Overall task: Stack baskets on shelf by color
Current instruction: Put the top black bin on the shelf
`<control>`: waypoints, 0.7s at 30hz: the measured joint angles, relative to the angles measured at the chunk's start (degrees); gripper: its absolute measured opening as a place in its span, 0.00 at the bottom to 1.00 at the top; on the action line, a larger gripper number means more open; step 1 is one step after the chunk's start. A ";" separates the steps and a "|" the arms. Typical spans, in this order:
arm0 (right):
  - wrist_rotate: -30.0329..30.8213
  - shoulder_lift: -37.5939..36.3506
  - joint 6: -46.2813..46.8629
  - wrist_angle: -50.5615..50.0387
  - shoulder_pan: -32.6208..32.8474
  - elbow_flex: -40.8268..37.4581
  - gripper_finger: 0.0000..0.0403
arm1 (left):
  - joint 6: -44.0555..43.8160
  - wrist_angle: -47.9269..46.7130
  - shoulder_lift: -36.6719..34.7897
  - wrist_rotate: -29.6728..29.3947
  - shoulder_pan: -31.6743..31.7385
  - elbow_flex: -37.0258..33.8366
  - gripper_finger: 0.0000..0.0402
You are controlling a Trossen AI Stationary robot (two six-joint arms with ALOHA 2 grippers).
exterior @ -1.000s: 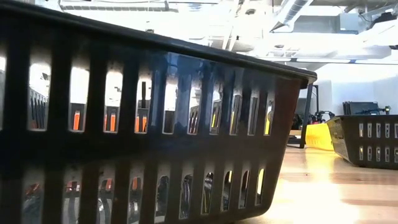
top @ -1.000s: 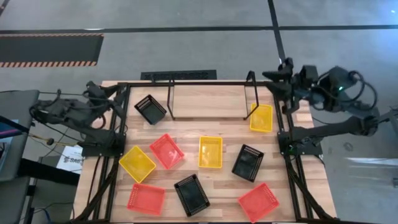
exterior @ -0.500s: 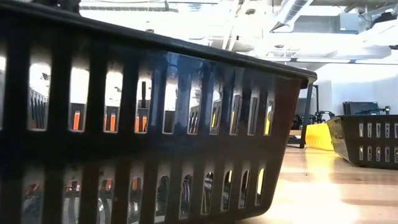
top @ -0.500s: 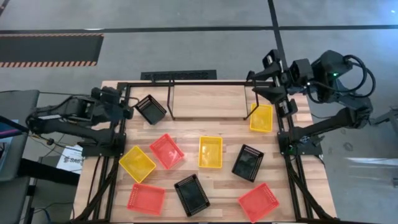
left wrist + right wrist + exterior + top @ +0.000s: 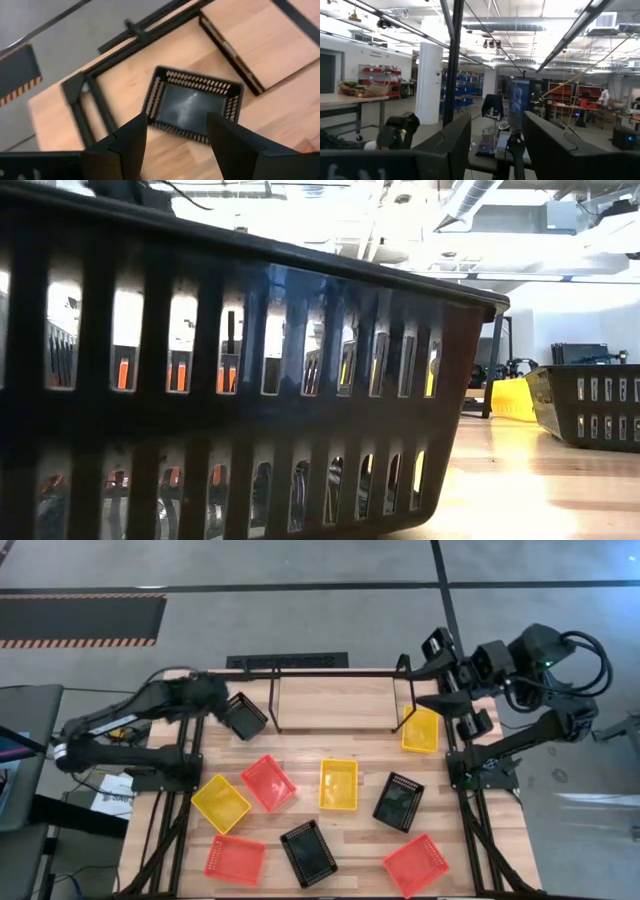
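Observation:
Nine baskets lie scattered bottom-down on the wooden table. The far-left black basket (image 5: 242, 715) sits by the shelf's (image 5: 340, 729) left post. A yellow basket (image 5: 420, 729) lies by the right post. Across the middle lie a red one (image 5: 268, 782), two yellow ones (image 5: 220, 802) (image 5: 338, 784) and a black one (image 5: 399, 801). Near the front are two red ones (image 5: 235, 858) (image 5: 414, 865) and a black one (image 5: 308, 852). My left gripper (image 5: 176, 142) (image 5: 222, 700) hovers open over the far-left black basket (image 5: 192, 105). My right gripper (image 5: 495, 145) (image 5: 435, 668) is open in the air over the far right corner.
A black tube frame (image 5: 195, 740) edges the table on both sides and at the far end. In the low view a black basket (image 5: 250, 380) stands right before the camera and hides most of the table; another black basket (image 5: 590, 405) and a yellow one (image 5: 515, 400) show behind it.
My left arm has come down toward the far-left black basket, and its gripper now hangs over it. My right arm has lifted and reached a little toward the table's far right corner. No basket has moved.

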 joint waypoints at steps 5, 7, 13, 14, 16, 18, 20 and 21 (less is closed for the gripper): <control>0.12 0.02 0.06 -0.11 1.43 0.00 0.49 | 10.14 5.98 7.99 8.84 9.79 0.00 0.48; 0.19 0.00 0.07 -0.07 1.91 0.00 0.49 | 13.88 4.92 11.04 10.65 13.36 0.00 0.48; 0.22 -0.15 0.05 -0.21 3.24 0.00 0.49 | 18.91 2.01 18.84 11.05 23.09 -0.07 0.48; 0.22 -0.15 0.04 -0.23 3.24 0.00 0.49 | 19.03 2.46 19.87 11.74 24.20 -0.07 0.48; 0.22 -0.15 0.05 -0.32 3.22 0.00 0.48 | 19.82 4.21 22.27 14.48 25.89 -0.07 0.48; 0.22 -0.16 0.05 -0.67 3.22 0.00 0.48 | 20.89 5.23 24.83 17.12 26.86 -0.05 0.48; 0.22 -0.17 0.04 -1.29 3.22 0.00 0.48 | 21.91 6.04 27.34 18.57 26.94 -0.07 0.48; 0.22 -0.15 0.04 -1.41 3.22 0.00 0.48 | 22.68 6.36 28.64 18.74 26.94 -0.06 0.48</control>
